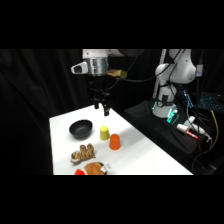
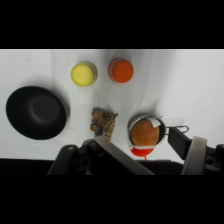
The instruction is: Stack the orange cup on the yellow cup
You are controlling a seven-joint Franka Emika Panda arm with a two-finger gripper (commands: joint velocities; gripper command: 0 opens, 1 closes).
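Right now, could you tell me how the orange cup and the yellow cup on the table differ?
Colour: the orange cup is orange-red, while the yellow cup is pale yellow. Position: in the side view the yellow cup stands right beside the black bowl, while the orange cup sits on the yellow cup's far side from the bowl, nearer the camera. They share a small tapered shape, similar height, and both stand alone on the white table, not stacked.

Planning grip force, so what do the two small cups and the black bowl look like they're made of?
The orange cup and the yellow cup look like smooth, opaque plastic with uniform colour. The black bowl looks matte, with only a faint sheen; whether it is plastic or ceramic is unclear.
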